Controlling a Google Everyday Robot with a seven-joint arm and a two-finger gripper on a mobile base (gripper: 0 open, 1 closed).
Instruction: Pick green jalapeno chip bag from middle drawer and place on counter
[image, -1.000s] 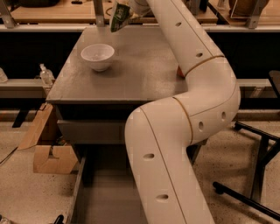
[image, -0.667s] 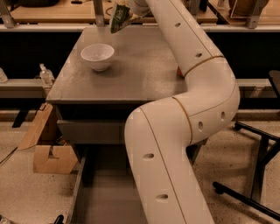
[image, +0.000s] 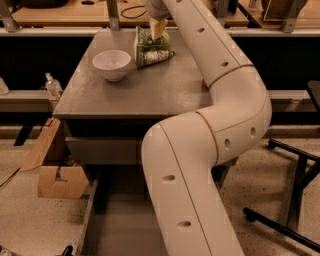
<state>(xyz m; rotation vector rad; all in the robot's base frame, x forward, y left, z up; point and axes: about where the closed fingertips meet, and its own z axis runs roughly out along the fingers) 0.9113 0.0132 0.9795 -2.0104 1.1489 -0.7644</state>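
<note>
The green jalapeno chip bag rests on the counter at its far side, just right of a white bowl. My gripper reaches down from the top of the view and is open at the bag's upper edge. My white arm sweeps from the bottom of the view up over the counter's right half. The middle drawer stands pulled open below the counter's front. The part of its grey floor that shows is bare, and the arm hides its right side.
A cardboard box sits on the floor left of the drawer. A small clear bottle stands on a ledge to the left. A wooden bench with cables runs behind the counter. Black chair legs stand at the right.
The gripper has opened and let go of the bag. The bag, held above the counter's far edge before, now rests on the counter beside the bowl.
</note>
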